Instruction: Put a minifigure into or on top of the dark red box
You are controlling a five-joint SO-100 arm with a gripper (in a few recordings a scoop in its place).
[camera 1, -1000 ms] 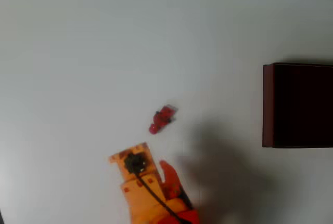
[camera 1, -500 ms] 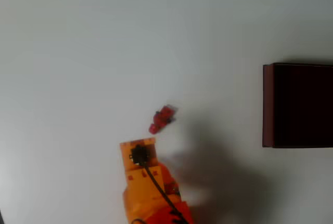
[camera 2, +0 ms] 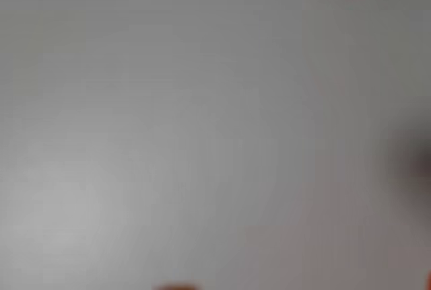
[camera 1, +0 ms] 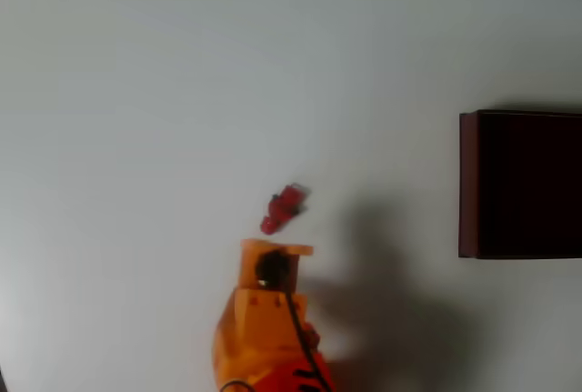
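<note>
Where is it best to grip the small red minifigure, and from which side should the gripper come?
Probably across the middle of the minifigure, coming straight down from above. It lies flat and slanted on the table, so the fingers should close across its narrow width.

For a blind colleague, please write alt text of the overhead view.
An orange robot arm reaches up from the bottom edge toward a tiny red minifigure lying on a white table. A dark red box sits at the right edge.

tiny bright red toy minifigure [camera 1: 283, 207] with a pale grey end, dark red-brown rectangular box [camera 1: 468, 183] that's near-black inside, orange arm [camera 1: 259, 337], plain off-white table [camera 1: 182, 92]
</note>
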